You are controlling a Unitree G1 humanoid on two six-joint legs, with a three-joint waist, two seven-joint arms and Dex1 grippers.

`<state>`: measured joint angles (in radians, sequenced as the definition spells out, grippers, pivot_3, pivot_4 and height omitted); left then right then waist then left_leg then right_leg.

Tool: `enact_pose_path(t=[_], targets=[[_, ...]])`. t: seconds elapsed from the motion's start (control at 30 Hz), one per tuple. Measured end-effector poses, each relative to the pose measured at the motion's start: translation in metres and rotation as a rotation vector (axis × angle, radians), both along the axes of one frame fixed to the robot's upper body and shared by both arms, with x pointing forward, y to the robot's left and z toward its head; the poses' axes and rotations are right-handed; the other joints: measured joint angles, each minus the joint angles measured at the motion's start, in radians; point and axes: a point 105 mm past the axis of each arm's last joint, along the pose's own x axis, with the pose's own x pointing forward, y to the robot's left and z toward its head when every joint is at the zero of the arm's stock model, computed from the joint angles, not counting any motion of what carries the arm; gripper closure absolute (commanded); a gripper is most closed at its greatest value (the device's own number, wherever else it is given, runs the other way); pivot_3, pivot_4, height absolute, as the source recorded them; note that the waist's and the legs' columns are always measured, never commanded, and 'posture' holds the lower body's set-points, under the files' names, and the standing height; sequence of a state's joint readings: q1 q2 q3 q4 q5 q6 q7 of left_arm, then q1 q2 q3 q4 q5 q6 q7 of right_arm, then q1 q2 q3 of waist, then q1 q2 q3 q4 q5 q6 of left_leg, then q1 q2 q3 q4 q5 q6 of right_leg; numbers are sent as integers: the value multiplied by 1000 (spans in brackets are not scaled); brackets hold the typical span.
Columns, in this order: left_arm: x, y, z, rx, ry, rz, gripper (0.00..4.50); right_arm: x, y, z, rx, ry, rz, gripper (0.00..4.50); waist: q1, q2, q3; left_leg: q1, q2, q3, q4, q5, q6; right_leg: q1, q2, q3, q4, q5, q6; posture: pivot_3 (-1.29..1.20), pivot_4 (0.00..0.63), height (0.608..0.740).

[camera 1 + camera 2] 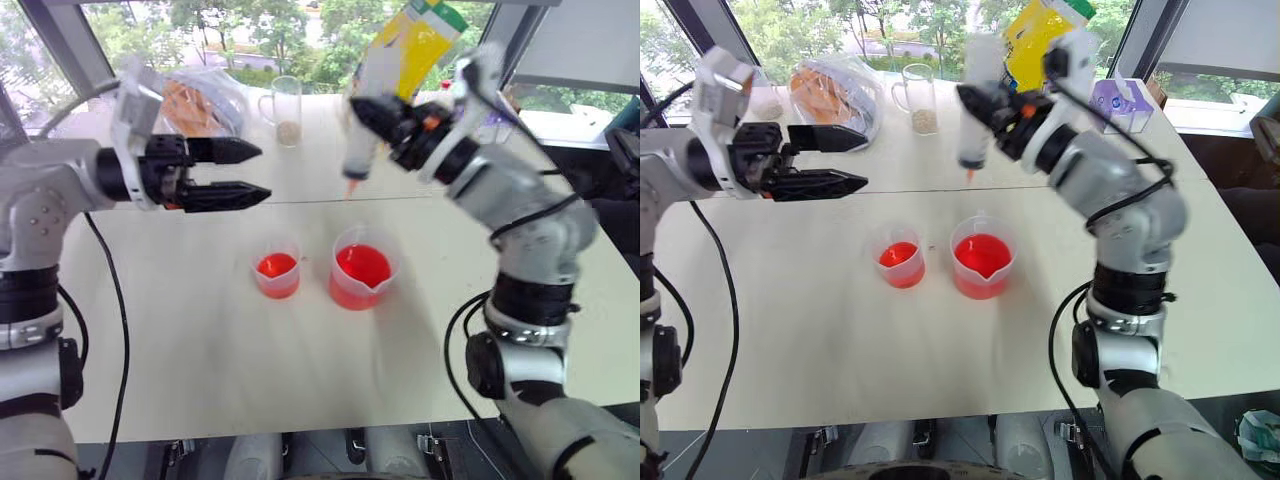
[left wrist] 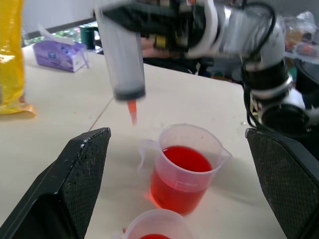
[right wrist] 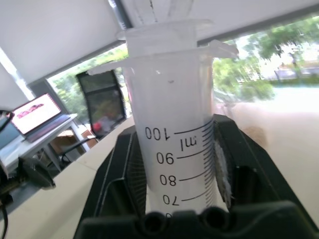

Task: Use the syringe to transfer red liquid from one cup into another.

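My right gripper point(image 1: 385, 112) is shut on the clear syringe point(image 1: 364, 128), holding it upright in the air with its orange tip point(image 1: 351, 188) pointing down, above and behind the cups. In the right wrist view the syringe barrel point(image 3: 177, 149) with black marks sits between the two fingers. The larger spouted beaker point(image 1: 362, 268) holds red liquid point(image 1: 362, 266). The smaller cup point(image 1: 277, 271) to its left also holds some red liquid. My left gripper point(image 1: 250, 172) is open and empty, pointing right, up and left of the cups.
On the far side of the table stand a clear handled mug point(image 1: 284, 110), a plastic bag of food point(image 1: 205, 102), a yellow bag point(image 1: 412, 45) and a purple tissue pack point(image 1: 1118, 103). The table's seam point(image 1: 300, 201) runs behind the cups.
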<state>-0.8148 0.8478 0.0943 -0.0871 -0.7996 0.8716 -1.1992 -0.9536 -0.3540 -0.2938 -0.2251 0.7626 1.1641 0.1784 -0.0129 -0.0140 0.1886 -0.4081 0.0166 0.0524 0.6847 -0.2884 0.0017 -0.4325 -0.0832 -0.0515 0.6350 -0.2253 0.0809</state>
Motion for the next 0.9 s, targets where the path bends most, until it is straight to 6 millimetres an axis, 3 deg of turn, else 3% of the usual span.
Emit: enact_pose_path(t=[0.1,0.2,0.37,0.5,0.63,0.8,0.9], targets=[[-1,-6,-7,-2,5,-21,35,2,-48,2,-112,141,-186,3080,2,0,0,0,0,0,-1,0,1,0,0,0,-1,0,0,0,150,740],[0,-10,-13,-6,22,-34,35,-7,-75,-18,-234,286,-254,3080,1,0,0,-1,0,0,-2,-1,2,0,1,0,-3,0,0,0,150,740],[0,-16,-14,-19,18,-51,35,-15,-97,-81,-358,529,-258,3080,-2,0,0,-1,0,2,-1,-1,3,0,1,1,-4,0,0,0,150,740],[-1,-19,-15,-16,11,-60,35,-20,-108,-110,-389,628,-292,3080,0,0,0,-1,0,1,-1,-1,3,0,1,1,-4,0,0,0,150,740],[-1,-20,-21,-1,10,-58,35,-30,-129,-168,-405,841,-354,3080,2,-1,0,-1,0,2,-1,-1,3,0,1,1,-4,0,0,0,150,740],[-7,-26,-24,7,-2,-71,35,-26,-128,-168,-399,843,-367,3080,0,-1,0,-1,0,1,-1,-1,3,0,2,1,-4,0,0,0,150,740],[-9,-27,-27,17,4,-67,0,-26,-128,-169,-399,844,-366,1722,1,-1,0,-1,0,0,-1,-1,3,0,2,1,-4,0,0,0,150,740]])
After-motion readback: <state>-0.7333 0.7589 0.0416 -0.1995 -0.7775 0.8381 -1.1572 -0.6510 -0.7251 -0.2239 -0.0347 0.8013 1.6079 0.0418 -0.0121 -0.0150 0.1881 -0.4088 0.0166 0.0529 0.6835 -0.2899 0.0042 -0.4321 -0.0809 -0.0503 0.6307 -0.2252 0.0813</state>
